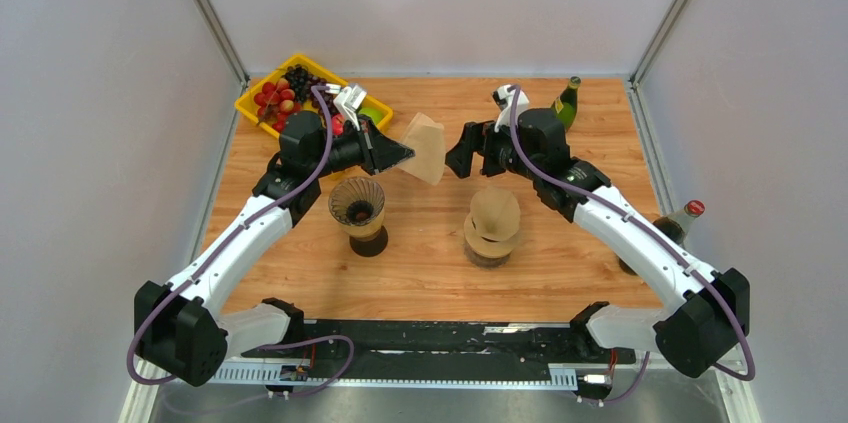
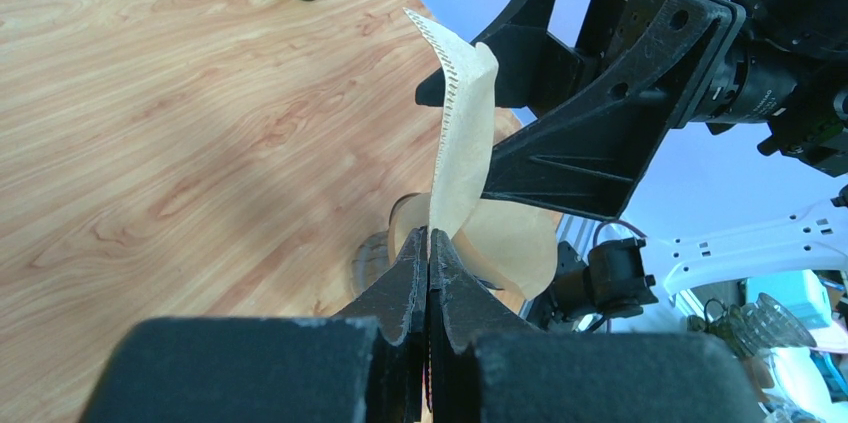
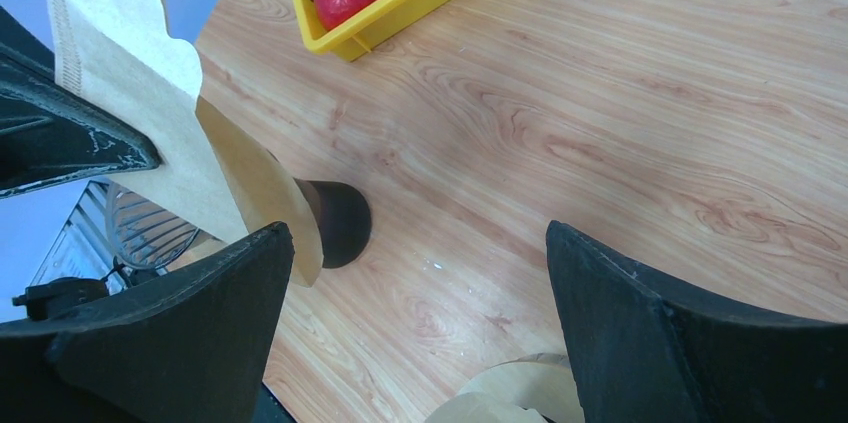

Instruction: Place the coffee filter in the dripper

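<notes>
A tan paper coffee filter (image 1: 427, 148) hangs in the air over the middle of the table, pinched at one edge by my left gripper (image 1: 405, 155), which is shut on it. In the left wrist view the filter (image 2: 462, 153) rises from the closed fingertips of the left gripper (image 2: 429, 235). The glass dripper (image 1: 358, 201) stands on its dark base below and to the left of the filter. My right gripper (image 1: 458, 155) faces the filter from the right, open and apart from it. In the right wrist view the filter (image 3: 130, 73) sits left of the wide-open right gripper (image 3: 418, 233).
A stack of filters (image 1: 492, 223) stands right of the dripper. A yellow tray (image 1: 245, 101) of fruit is at the back left. A green bottle (image 1: 567, 103) stands at the back right, a red-capped bottle (image 1: 680, 218) at the right edge.
</notes>
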